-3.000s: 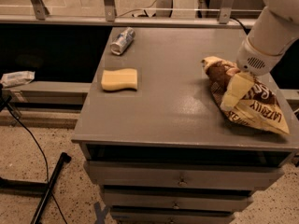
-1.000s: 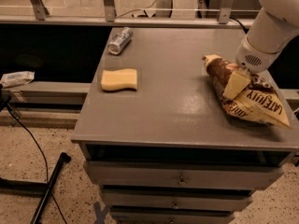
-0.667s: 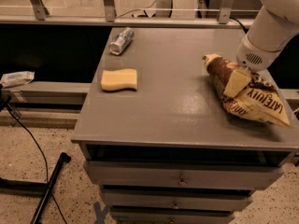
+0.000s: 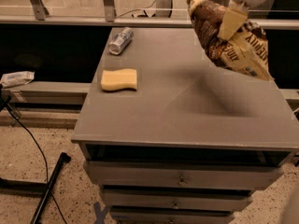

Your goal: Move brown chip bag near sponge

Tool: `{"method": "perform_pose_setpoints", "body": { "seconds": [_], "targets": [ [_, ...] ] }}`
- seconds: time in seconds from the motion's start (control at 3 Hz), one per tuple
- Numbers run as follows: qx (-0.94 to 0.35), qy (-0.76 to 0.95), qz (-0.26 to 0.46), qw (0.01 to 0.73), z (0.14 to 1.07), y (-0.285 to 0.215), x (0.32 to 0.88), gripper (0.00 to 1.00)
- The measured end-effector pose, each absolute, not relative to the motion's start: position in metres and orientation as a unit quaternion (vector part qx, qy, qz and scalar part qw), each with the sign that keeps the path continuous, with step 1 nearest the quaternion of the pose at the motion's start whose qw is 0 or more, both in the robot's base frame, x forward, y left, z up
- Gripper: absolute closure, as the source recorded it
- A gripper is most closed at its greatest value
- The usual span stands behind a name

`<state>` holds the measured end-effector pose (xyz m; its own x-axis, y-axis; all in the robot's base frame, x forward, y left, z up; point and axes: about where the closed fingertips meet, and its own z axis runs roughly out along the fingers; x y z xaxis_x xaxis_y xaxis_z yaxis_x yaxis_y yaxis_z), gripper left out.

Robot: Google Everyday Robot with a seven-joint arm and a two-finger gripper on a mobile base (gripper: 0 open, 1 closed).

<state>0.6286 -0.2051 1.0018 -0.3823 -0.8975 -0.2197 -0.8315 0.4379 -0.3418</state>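
Above the table's (image 4: 187, 111) right side, I hold the bag (image 4: 243, 52) clear of the top, with the gripper (image 4: 231, 24) clamped on its upper fold. I judge the bag to be light, soft and slippery, so I grip the gathered foil. The sponge (image 4: 119, 79) lies well apart, to the left.

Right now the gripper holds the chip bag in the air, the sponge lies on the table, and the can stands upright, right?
No. The camera view shows the can lying on its side. The gripper does hold the chip bag in the air, and the sponge lies on the table.
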Motion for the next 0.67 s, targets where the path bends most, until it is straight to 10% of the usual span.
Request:
{"method": "perform_pose_setpoints", "body": {
  "seconds": [0.67],
  "targets": [
    [-0.562,0.783,-0.119,0.239,1.068,-0.13,0.68,1.0]
  ]
}}
